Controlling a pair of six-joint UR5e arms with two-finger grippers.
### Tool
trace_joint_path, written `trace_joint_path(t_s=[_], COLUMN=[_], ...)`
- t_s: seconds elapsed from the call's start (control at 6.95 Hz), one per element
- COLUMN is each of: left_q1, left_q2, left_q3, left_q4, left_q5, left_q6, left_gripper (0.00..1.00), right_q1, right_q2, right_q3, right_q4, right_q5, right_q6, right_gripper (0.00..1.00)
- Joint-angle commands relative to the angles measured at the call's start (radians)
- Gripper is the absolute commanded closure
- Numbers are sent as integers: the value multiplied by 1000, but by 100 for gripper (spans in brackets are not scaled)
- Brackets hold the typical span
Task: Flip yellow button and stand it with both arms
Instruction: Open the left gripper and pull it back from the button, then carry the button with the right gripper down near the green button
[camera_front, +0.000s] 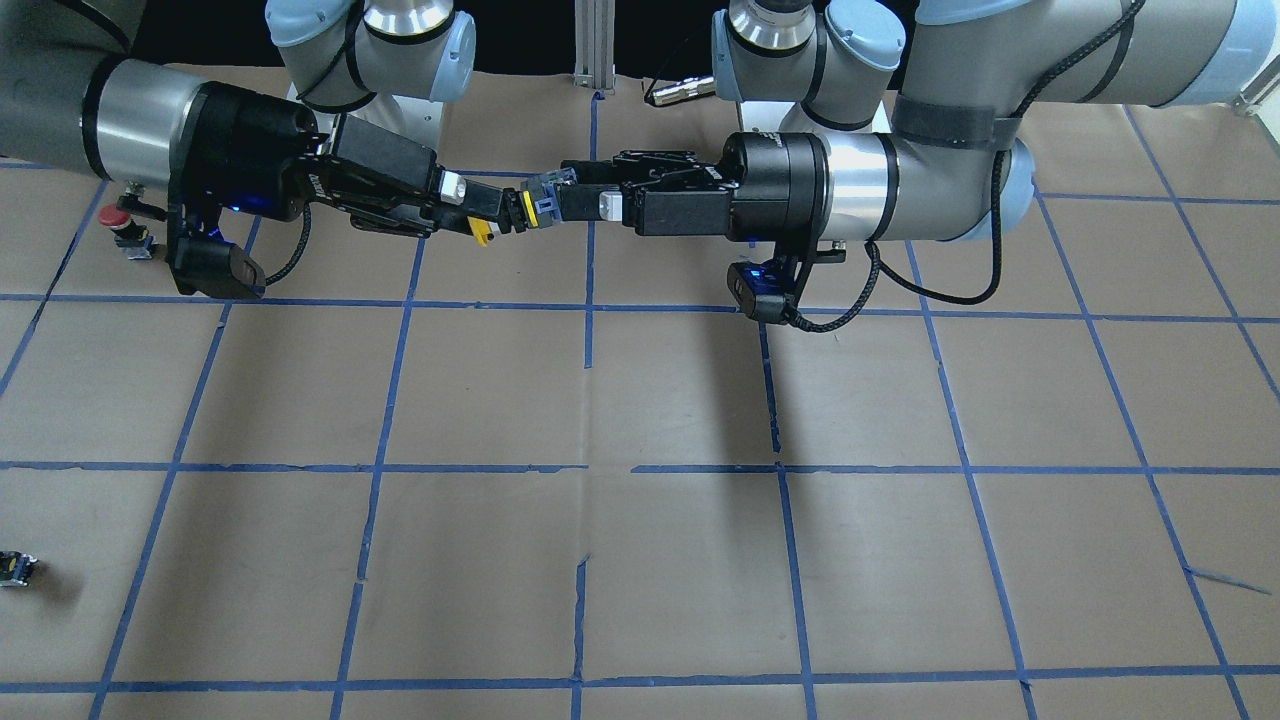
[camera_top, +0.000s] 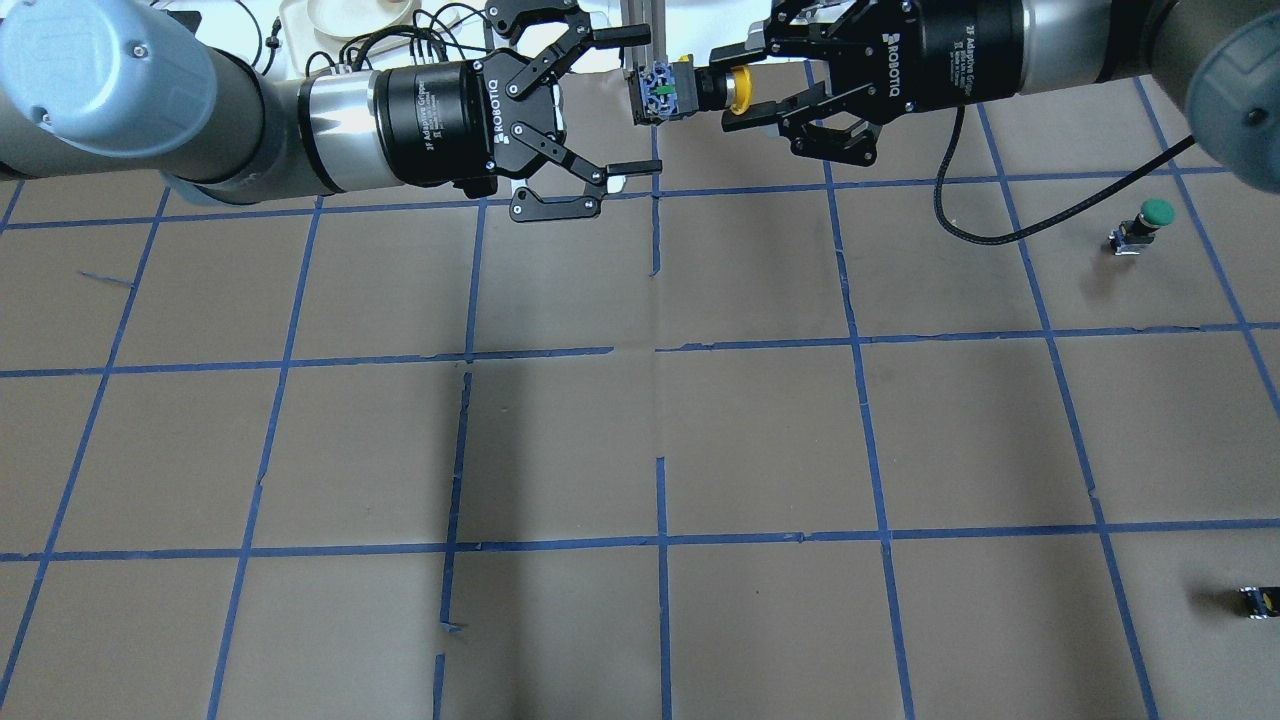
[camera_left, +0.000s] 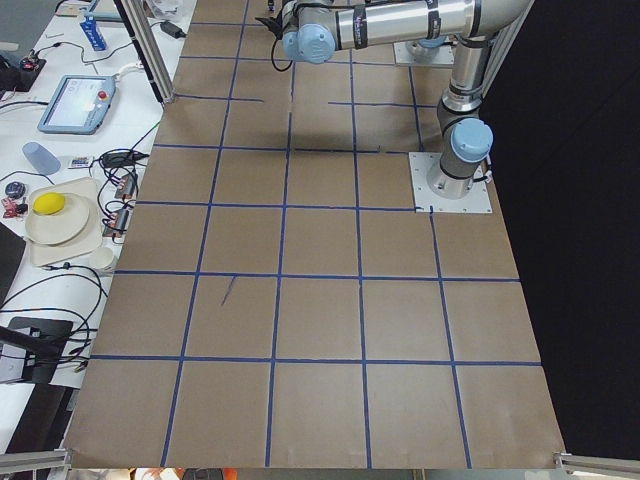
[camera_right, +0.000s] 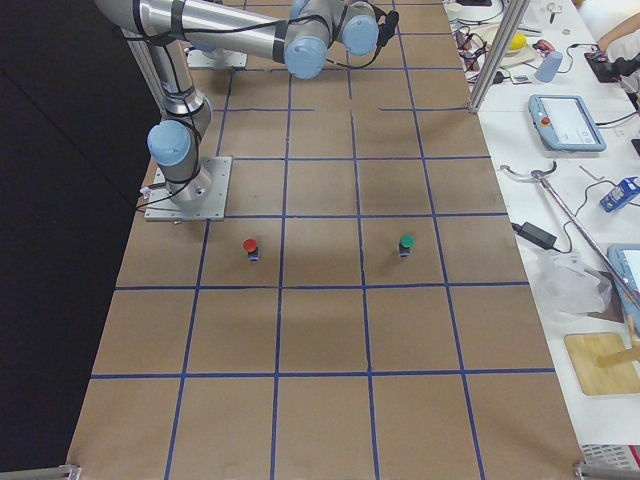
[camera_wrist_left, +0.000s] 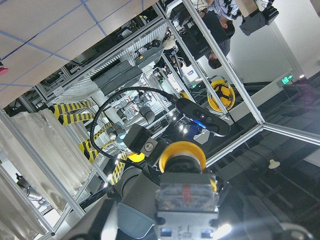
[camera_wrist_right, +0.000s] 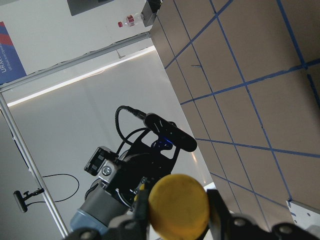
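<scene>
The yellow button (camera_top: 740, 88) is held level in the air above the far middle of the table. Its yellow cap points at my right arm and its silver-grey block end (camera_top: 655, 90) points at my left arm. My right gripper (camera_top: 722, 90) is shut on the button by the cap end. The cap also shows between the fingers in the right wrist view (camera_wrist_right: 177, 205). My left gripper (camera_top: 648, 100) is wide open, with its fingertips on either side of the block end and not touching it. The left wrist view shows the block end-on (camera_wrist_left: 187, 200).
A green-capped button (camera_top: 1150, 215) stands on the table at the right. A red-capped button (camera_front: 118, 222) stands near my right arm's wrist. Its block (camera_top: 1258, 600) shows at the near right edge of the top view. Brown paper with blue tape lines (camera_top: 660, 350) covers the table.
</scene>
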Motion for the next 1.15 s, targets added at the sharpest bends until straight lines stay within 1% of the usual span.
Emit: trace_joint_path(t_s=[0.0, 0.14, 0.29, 0.43, 0.58, 0.72, 0.86, 1.01], left_q1=[70, 111, 136, 146, 146, 129, 108, 95], left_q2=[6, 4, 6, 6, 9, 22, 74, 111], left_q3=[97, 146, 174, 180, 185, 185, 156, 127], left_q4=[27, 70, 184, 354, 503, 565, 578, 623], left_q5=[206, 375, 608, 842, 1132, 1363, 1500, 1559], left_q6=[-88, -102, -122, -198, -250, -236, -205, -155], left_gripper=[12, 13, 14, 13, 12, 11, 8, 9], right_q1=[-75, -110, -112, -106, -94, -89, -92, -94], right_q2=[1, -1, -10, -17, -52, -94, -94, -99], right_q3=[-11, -17, -22, -17, -8, 10, 50, 100], right_q4=[-75, -102, -139, -204, -203, -200, -203, -255], right_q5=[-113, -202, -389, -611, -764, -934, -1066, -1213], right_q6=[4, 3, -2, -8, -17, -60, -156, -263], right_gripper=[78, 77, 78, 78, 78, 78, 82, 86])
